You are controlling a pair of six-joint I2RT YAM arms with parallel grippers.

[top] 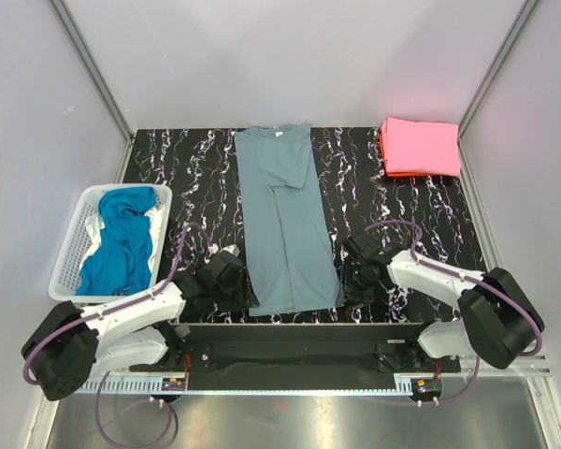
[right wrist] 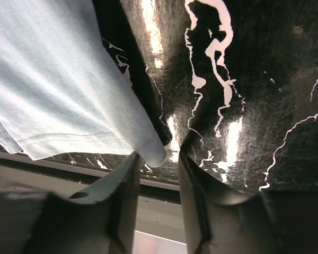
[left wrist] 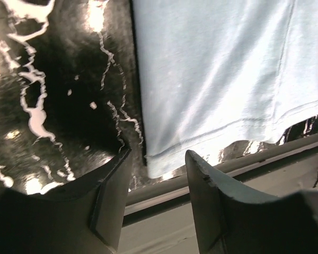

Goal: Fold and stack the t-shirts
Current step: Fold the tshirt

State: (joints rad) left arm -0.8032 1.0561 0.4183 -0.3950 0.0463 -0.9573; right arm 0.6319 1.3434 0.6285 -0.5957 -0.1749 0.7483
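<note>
Top external view: the black marbled table [top: 187, 168] carries every item. Largest on it is the grey-blue t-shirt [top: 285, 224], laid flat down the centre as a long narrow strip, with its collar at the far end and its hem at the near edge. Its sides appear to be turned inward. I judge that the crosswise folds are not yet done.

Left of the strip, and apart from it, stands the white mesh basket [top: 72, 253]. It contains a crumpled, unfolded teal t-shirt [top: 122, 248], with some white fabric beside it that I cannot identify. I take this as stock awaiting folding.

In the far right corner a pink t-shirt [top: 421, 145], folded into a rectangle, rests on an orange-red t-shirt [top: 382, 150], of which only an edge shows. I judge this to be the finished stack, kept well apart from the working area so that it is not disturbed.

My arms sit low at the near edge, one on each side of the hem. In the left wrist view, my left gripper [left wrist: 156, 159] has its jaws well apart with cloth between them. The left hem corner lies on the table within the gap. In the right wrist view, my right gripper [right wrist: 156, 159] has its jaws parted more narrowly. The right hem corner sits at the mouth of the gap, and I see no pinch on it. In my judgement, stationing a gripper at each corner suits lifting the hem evenly toward the collar.
</note>
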